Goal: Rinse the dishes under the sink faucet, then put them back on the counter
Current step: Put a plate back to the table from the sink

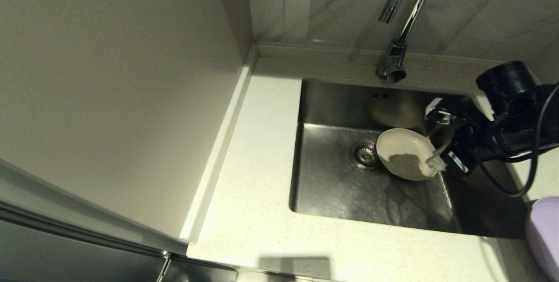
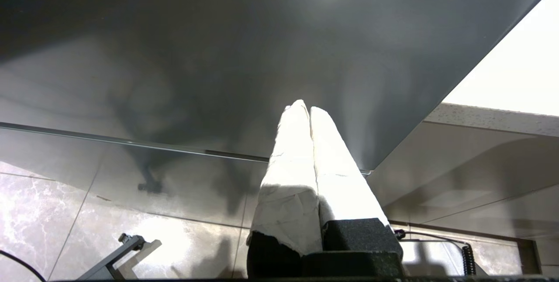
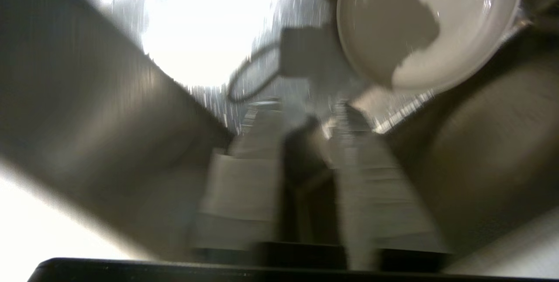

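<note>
Beige plate [image 1: 404, 153] lies in sink [image 1: 332, 186] beside drain [image 1: 364, 155], under right gripper [image 1: 436, 151], whose fingers stand narrowly apart off its rim, holding nothing. Lavender plate [image 1: 543, 234] on counter [image 1: 257, 151] at right; faucet [image 1: 399, 33] behind. Left gripper [image 2: 308, 109] parked, fingers pressed together.

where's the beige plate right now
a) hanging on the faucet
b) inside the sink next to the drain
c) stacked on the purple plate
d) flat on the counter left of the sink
b: the beige plate sits inside the sink, just beside the round drain, with the right gripper at its edge.
</note>
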